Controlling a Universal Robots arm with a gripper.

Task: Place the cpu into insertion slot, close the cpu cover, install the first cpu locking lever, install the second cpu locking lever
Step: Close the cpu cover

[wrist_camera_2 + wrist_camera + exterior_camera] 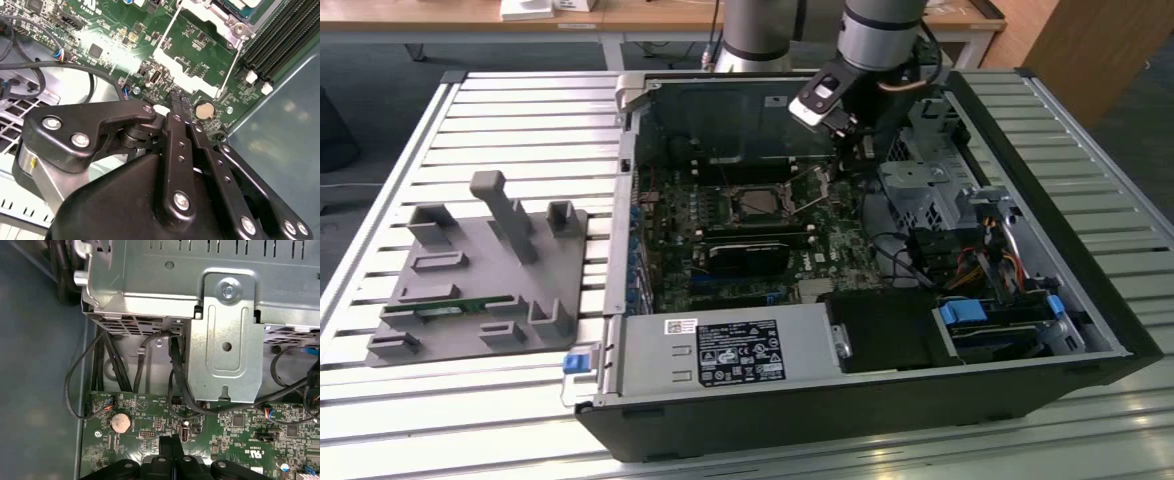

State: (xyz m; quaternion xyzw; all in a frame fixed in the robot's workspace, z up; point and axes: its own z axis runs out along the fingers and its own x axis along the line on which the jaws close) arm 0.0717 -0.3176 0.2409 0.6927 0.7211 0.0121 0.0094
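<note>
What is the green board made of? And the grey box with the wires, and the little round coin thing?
Green board: looks like stiff circuit-board laminate, glossy green coat with fine printed lines.
Grey box: likely sheet metal, dull silver, with folded edges and a screw.
Round coin: probably a metal battery cell, smooth and silvery.

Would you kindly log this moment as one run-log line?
gripper shut, nothing held | over motherboard near insertion slot | coin cell close by
</note>
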